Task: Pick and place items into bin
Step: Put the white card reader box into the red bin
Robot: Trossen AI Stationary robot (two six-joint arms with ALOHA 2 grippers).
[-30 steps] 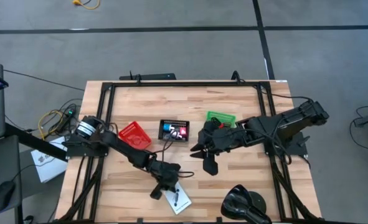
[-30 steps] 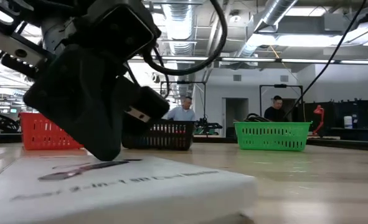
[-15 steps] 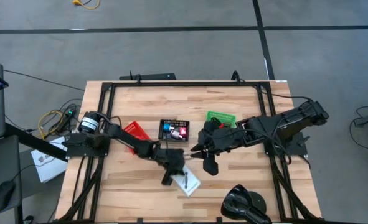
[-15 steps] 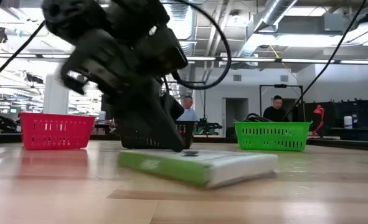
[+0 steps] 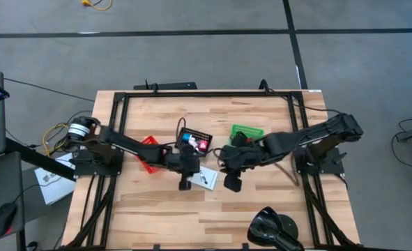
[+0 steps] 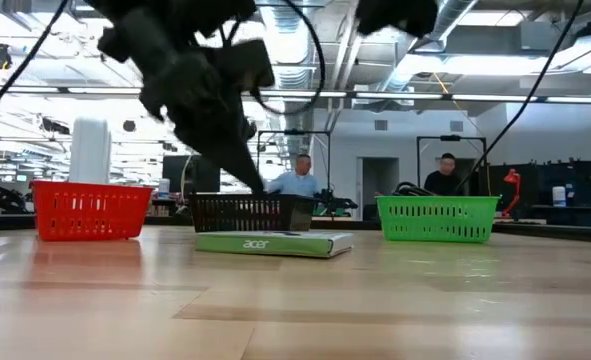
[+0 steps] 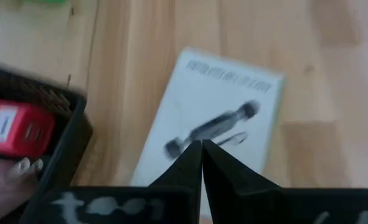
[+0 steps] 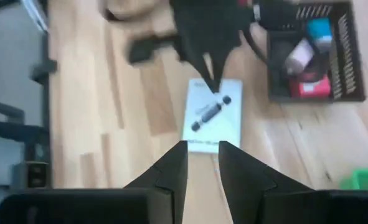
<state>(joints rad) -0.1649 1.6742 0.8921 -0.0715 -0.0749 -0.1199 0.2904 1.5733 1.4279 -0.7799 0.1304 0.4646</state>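
- the wooden tabletop point(image 5: 261, 209) carries three small baskets in a row toward the far side, a flat white card and a big glossy black lump point(image 5: 274, 228) at its near edge.
- both dark arms reach in toward the middle; the left tool point(image 5: 185, 169) hangs just above the near edge of the white card with black mark point(image 5: 206, 178), fingers pressed together and holding nothing — seen from the left wrist.
- the right tool point(image 5: 228, 176) hovers just beside the card's other side, its fingers slightly parted and empty.
- the black bin point(image 5: 194, 141) sits in the centre, between the red basket point(image 5: 147, 149) and the green basket point(image 5: 247, 132); the card lies flat on the wood just in front of it, outside it.
- inside the bin lie a pink-red piece point(image 8: 309, 87), a pale pink cube point(image 8: 299, 56) and a tiny blue piece point(image 8: 319, 28).
- two people point(image 6: 297, 178) show far off in the room behind.
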